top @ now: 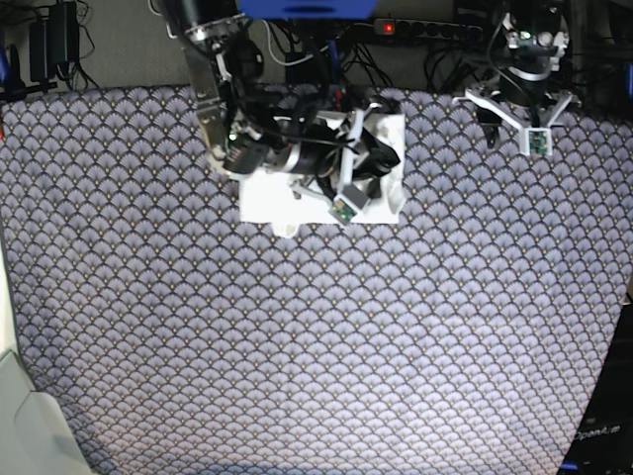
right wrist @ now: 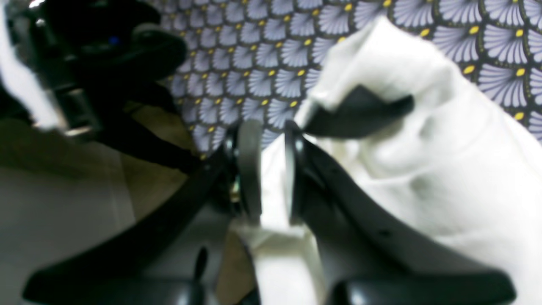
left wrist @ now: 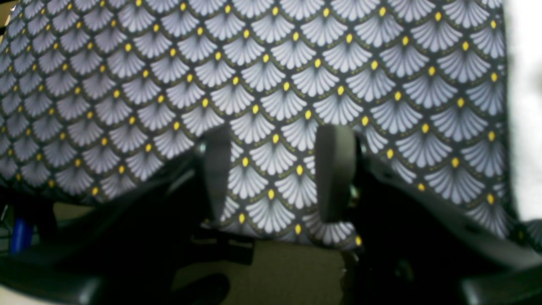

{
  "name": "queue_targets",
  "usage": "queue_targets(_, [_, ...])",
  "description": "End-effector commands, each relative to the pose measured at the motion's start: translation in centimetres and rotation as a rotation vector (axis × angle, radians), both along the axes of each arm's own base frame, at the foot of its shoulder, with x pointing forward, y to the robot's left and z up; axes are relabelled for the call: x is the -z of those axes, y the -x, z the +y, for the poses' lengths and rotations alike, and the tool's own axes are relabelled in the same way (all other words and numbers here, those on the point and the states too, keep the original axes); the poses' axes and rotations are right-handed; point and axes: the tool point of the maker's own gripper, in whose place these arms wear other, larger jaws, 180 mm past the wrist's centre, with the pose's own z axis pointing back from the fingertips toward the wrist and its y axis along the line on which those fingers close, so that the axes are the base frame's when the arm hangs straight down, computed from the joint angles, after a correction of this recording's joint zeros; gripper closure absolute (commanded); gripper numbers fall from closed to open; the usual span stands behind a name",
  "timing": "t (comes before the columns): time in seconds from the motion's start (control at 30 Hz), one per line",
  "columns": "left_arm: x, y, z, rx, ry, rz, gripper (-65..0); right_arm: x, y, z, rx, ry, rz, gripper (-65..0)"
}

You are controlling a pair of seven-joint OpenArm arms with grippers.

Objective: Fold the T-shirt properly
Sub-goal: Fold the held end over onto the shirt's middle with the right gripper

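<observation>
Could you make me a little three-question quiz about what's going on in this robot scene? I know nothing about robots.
1. True or false: the T-shirt lies spread out flat with its sleeves showing.
2. Which gripper is over the shirt? A) the left gripper B) the right gripper C) both
3. Fill in: the left gripper's fingers hang over nothing but the patterned ______.

Key
1. False: it is a compact white bundle near the far edge of the table.
2. B: white fabric sits between its narrowly parted fingers, while the left gripper stands apart, open, off to the side.
3. Tablecloth.
</observation>
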Motion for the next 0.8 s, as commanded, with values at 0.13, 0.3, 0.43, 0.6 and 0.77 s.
queue_targets(0.13, [-0.9,-0.1,0.2,0.006,-0.015,-0.029,-31.2,-2.2,0.6,2.7,-0.064,-0.077,-0.050,-11.8])
queue_targets(0.3, [-0.8,-0.1,0.2,0.005,-0.016,-0.029,-31.2,-5.0,2.4,4.5,-0.173,-0.094,-0.153,-21.5])
queue_targets(0.43, [-0.9,-0.1,0.4,0.008,-0.025,-0.028,-31.2,-6.5,1.3,3.0,-0.156,-0.079,-0.234,-25.1])
queue_targets(0.6, [-0.9,-0.1,0.4,0.007,-0.023,-0.028,-31.2,-6.4,-2.1,-1.1,-0.046,-0.022,-0.269,-17.7])
queue_targets(0.77, [-0.9,-0.1,0.3,0.006,-0.021,-0.030,-31.2,-5.4,-3.7,-4.4,0.043,0.021,-0.255,-6.6])
